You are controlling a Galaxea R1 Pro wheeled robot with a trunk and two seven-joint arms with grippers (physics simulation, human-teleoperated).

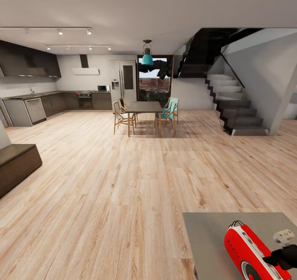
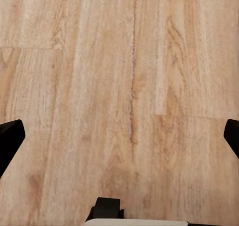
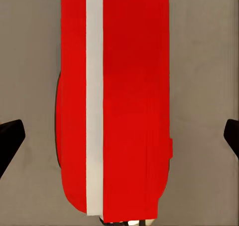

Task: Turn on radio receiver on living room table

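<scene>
- Radio receiver (image 1: 246,253) lies on the grey surface (image 1: 206,238); we see its white band from the right wrist.
- Right hand (image 3: 119,136) hovers spread above the radio.
- Left hand (image 2: 119,136) spread over the wooden floor (image 2: 119,86).

radio receiver (image 1: 247,251) sits on the grey table (image 1: 206,234) — right gripper (image 1: 284,253) hovering above it, fingers spread wide. Beyond the table: wood floor (image 1: 123,181), dining table (image 1: 143,107) with chairs, staircase (image 1: 235,107) further right.
</scene>
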